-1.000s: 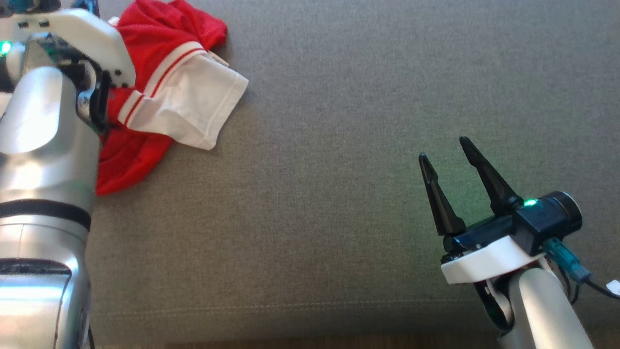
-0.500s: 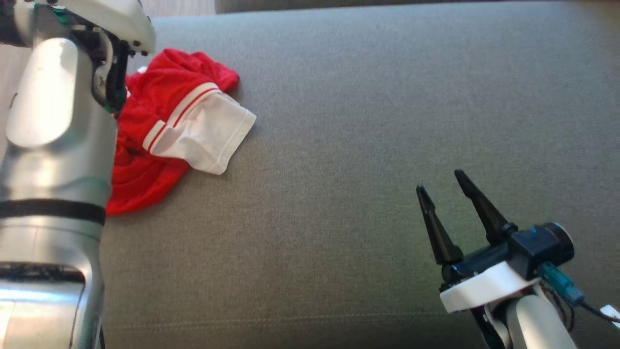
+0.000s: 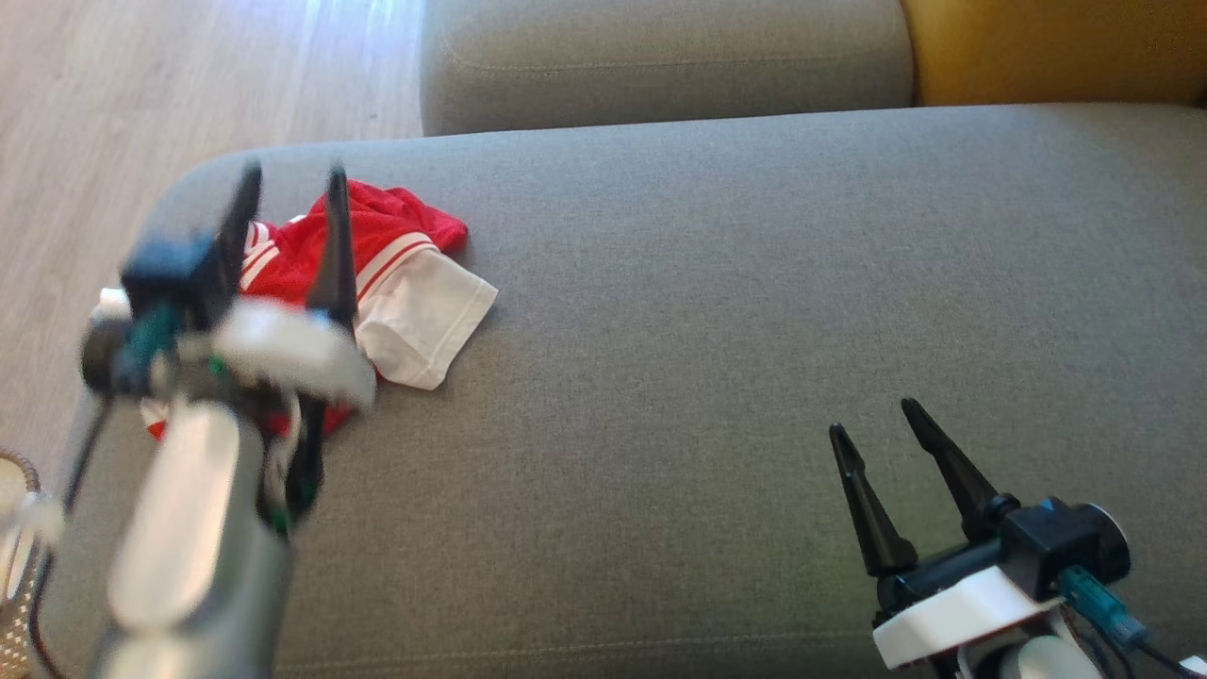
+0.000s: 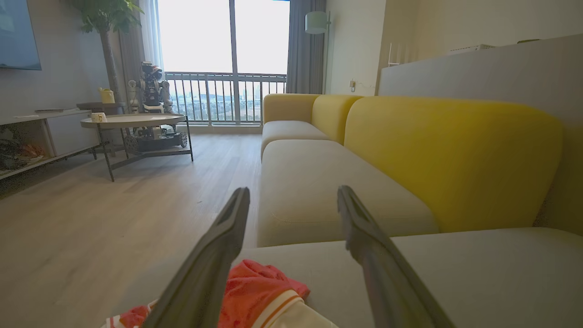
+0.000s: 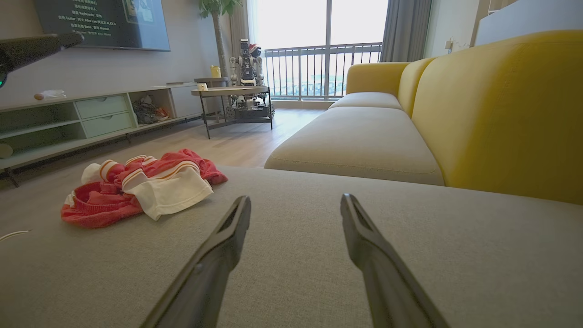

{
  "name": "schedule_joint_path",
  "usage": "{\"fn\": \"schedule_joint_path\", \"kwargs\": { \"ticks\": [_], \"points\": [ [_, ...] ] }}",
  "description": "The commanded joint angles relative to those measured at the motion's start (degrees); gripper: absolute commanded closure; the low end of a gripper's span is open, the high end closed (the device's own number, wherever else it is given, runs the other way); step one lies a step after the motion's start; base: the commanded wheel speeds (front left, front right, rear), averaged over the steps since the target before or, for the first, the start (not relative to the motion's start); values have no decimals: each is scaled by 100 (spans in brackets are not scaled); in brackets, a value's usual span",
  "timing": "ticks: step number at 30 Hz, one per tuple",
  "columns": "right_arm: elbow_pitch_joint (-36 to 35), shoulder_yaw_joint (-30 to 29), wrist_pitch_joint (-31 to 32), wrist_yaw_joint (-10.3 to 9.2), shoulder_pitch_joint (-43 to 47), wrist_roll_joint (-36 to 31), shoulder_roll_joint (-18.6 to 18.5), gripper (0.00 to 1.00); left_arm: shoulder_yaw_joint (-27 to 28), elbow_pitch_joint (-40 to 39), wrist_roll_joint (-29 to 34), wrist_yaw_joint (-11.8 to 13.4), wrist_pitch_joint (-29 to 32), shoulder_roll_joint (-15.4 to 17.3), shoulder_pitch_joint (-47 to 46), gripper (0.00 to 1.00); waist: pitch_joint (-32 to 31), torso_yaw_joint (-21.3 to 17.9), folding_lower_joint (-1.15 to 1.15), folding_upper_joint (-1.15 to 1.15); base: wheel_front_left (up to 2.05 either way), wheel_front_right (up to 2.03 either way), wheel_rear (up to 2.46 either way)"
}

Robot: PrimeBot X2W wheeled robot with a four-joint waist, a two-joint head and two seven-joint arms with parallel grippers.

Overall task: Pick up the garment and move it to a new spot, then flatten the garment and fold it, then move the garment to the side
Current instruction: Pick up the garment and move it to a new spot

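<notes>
The garment [image 3: 405, 273] is red with white panels and red-white stripes. It lies crumpled at the left end of the grey sofa seat [image 3: 707, 311]. My left gripper [image 3: 288, 193] hovers above it, open and empty, its fingers spread over the red cloth. In the left wrist view the garment [image 4: 259, 296] shows low between and below the two fingers [image 4: 214, 255]. My right gripper [image 3: 877, 424] stands open and empty over bare seat at the lower right, far from the cloth. The right wrist view shows the garment [image 5: 145, 187] off to the left, ahead of the right gripper [image 5: 296, 202].
A second grey seat cushion [image 3: 660, 57] lies beyond, with a yellow backrest [image 3: 1056, 47] at the right. Wooden floor [image 3: 141, 94] borders the sofa on the left. A round table [image 4: 132, 120] with another robot behind it and a low TV cabinet [image 5: 82, 118] stand across the room.
The left gripper has opened, let go of the garment and lifted clear; the cloth lies still. The head camera has tilted up, showing more sofa and floor.
</notes>
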Motion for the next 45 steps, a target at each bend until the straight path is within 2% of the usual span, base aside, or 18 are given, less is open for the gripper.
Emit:
{"fn": "schedule_joint_path", "kwargs": {
  "ticks": [1, 5, 11, 15, 20, 25, 31, 37, 45],
  "points": [
    [-219, 111, -52, 40, -101, 29, -20, 0, 239, -479, -69, 95, -39, 201, 53, 0, -30, 31, 1, 0, 0, 0, 0],
    [-241, 99, -52, 40, -45, 13, -20, 0, 287, -1336, -227, 156, -356, 156, 1153, 0, -90, 67, 1, 0, 0, 0, 0],
    [-265, 51, -52, 40, 10, 9, -20, 0, 408, -1854, -132, 538, -682, -6, 2311, 0, -148, 114, 1, 0, 0, 0, 0],
    [-281, 26, -52, 40, 28, 12, -20, 0, 366, -1946, -37, 610, -740, -97, 2542, 0, -153, 162, 1, 0, 0, 0, 0],
    [-301, 63, -52, 40, 0, -6, -20, 0, 404, -1967, 64, 655, -761, -79, 2410, 0, -84, 158, 1, 0, 0, 0, 0],
    [-313, 69, -52, 40, -28, -47, -20, 0, 487, -1600, -36, 566, -565, 37, 1933, 0, 118, 125, 1, 0, 0, 0, 0],
    [-403, 99, -52, 40, -291, -95, -20, 0, 571, -1030, -76, 454, -209, 237, 923, 0, 687, 1, 1, 0, 0, 0, 0],
    [-497, 39, -52, 40, -643, -79, -20, 0, 503, 112, -41, 205, 645, 595, -552, 0, 1311, -122, 1, 0, 0, 0, 0],
    [-648, 43, -52, 40, -1032, -74, -20, 0, 386, 1831, -49, 75, 2208, 919, -2014, 0, 1949, -310, 1, 0, 0, 0, 0]
  ]
}}
